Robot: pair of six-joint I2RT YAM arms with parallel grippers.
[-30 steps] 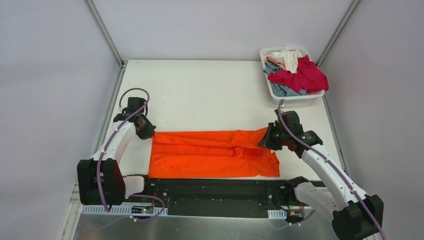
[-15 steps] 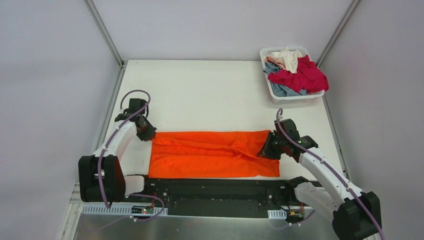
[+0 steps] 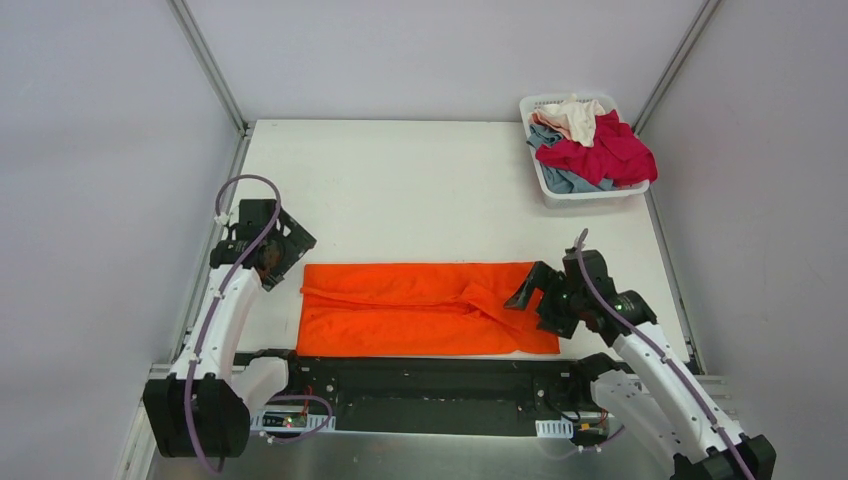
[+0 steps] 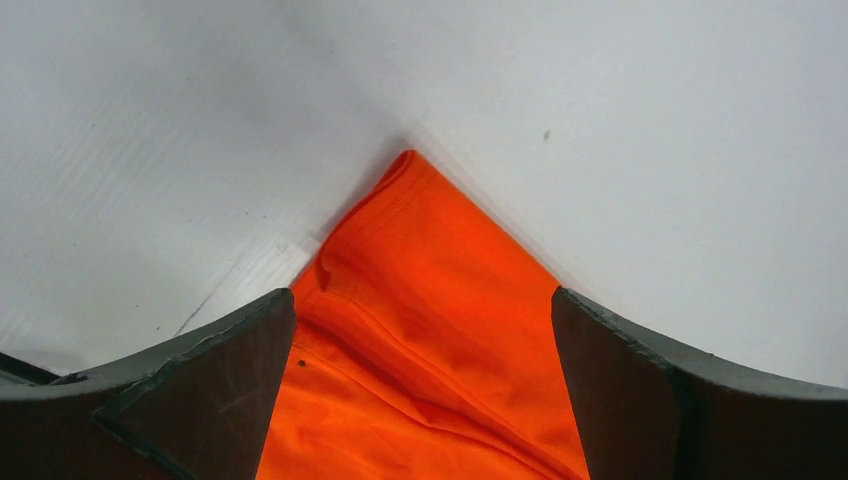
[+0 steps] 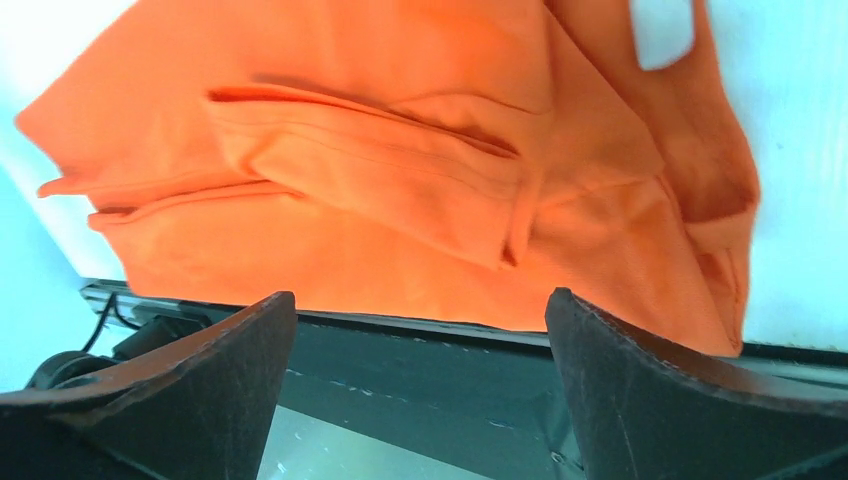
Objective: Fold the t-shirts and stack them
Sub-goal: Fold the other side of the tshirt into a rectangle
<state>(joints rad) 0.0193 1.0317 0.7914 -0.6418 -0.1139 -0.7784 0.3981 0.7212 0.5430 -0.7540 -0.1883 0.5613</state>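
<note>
So the orange shirt [image 3: 425, 310] is lying flat on the white table [image 3: 420, 190], folded into a long strip that runs left to right, close to the near edge and right along the black rail [image 3: 430, 375] where the arms are mounted. There's a diagonal ridge of bunched cloth toward its right end, and the right wrist view shows a sleeve folded over on top of the body.

The left gripper [image 3: 288, 260] sits at the far left corner of the shirt with its jaws spread wide and nothing pinched. From its own camera that pointed corner lies on the table right between the two dark fingers [image 4: 220, 370]. I can't tell whether the tips touch the cloth.

The right gripper [image 3: 530, 305] is over the right end of the shirt, tilted, and its jaws are spread wide too, gripping nothing.

In the far right corner of the table is a white basket [image 3: 600, 198], well apart from the orange one, with a crimson shirt [image 3: 605, 150] heaped on top, a grey-blue shirt [image 3: 562, 180] under it and a cream shirt [image 3: 575, 115] at the back.
</note>
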